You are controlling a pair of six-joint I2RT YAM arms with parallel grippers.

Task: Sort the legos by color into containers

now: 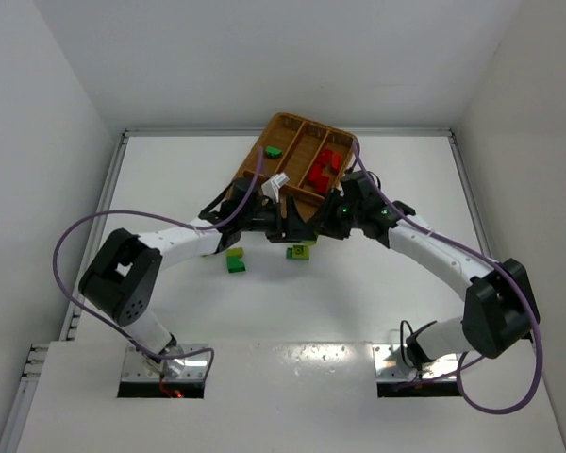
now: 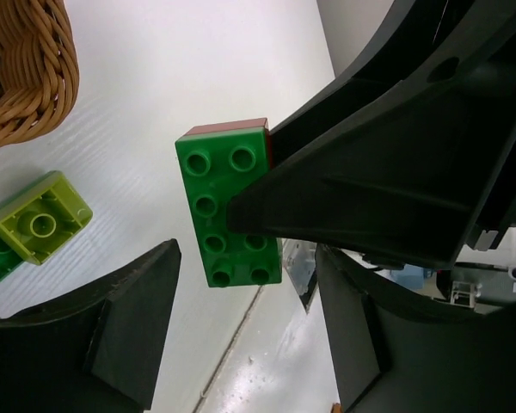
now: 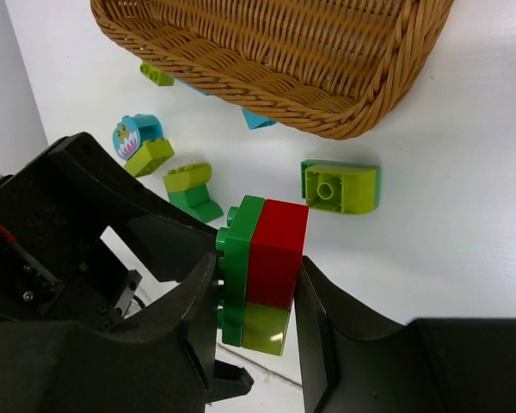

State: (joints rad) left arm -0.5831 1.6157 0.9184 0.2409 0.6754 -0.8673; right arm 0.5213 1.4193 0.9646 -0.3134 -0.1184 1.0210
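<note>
My right gripper (image 3: 256, 284) is shut on a stack of legos: a long green brick (image 3: 238, 267) with a red brick (image 3: 277, 249) and a lime brick (image 3: 265, 329) stuck on it. It holds the stack above the table, just in front of the wicker tray (image 1: 285, 119). My left gripper (image 2: 245, 284) is open and faces the stack. The green brick's studded face (image 2: 228, 215) has its end between the spread fingers (image 2: 112, 327), with a gap on each side. In the top view both grippers meet in front of the tray (image 1: 297, 226). Red bricks (image 1: 325, 165) and a green brick (image 1: 274, 151) lie in separate compartments.
Loose legos lie on the table near the tray: a lime-and-green brick (image 3: 340, 185), a lime-on-green piece (image 3: 191, 191), a light blue piece with a face (image 3: 138, 133) and a small lime brick (image 3: 156, 74). The tray's wicker wall (image 2: 26, 77) is close by.
</note>
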